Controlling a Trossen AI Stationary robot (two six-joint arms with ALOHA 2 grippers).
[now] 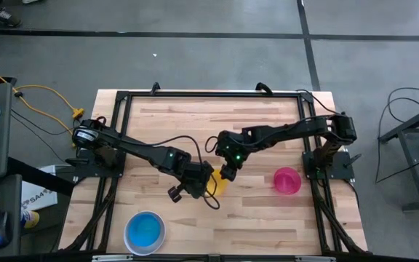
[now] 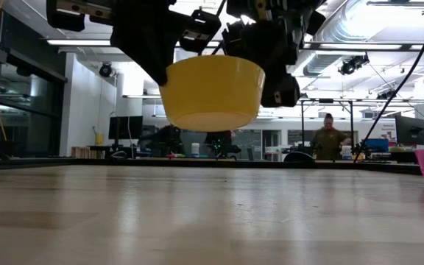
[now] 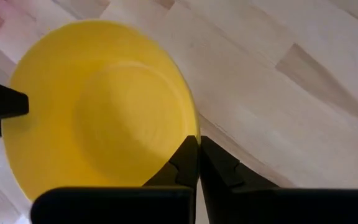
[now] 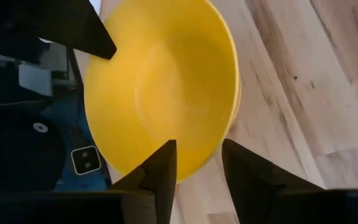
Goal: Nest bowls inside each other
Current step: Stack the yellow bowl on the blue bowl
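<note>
The left gripper (image 1: 198,183) is pinching the rim of the yellow bowl (image 2: 212,90) between closed fingers, holding it in the air above the middle of the table (image 1: 268,218). The right gripper (image 1: 228,173) is hovering at the bowl's opposite rim, its fingers (image 4: 157,171) spread apart astride the rim. The pink bowl (image 1: 287,180) is sitting to the right, the blue bowl (image 1: 145,231) near the front left.
</note>
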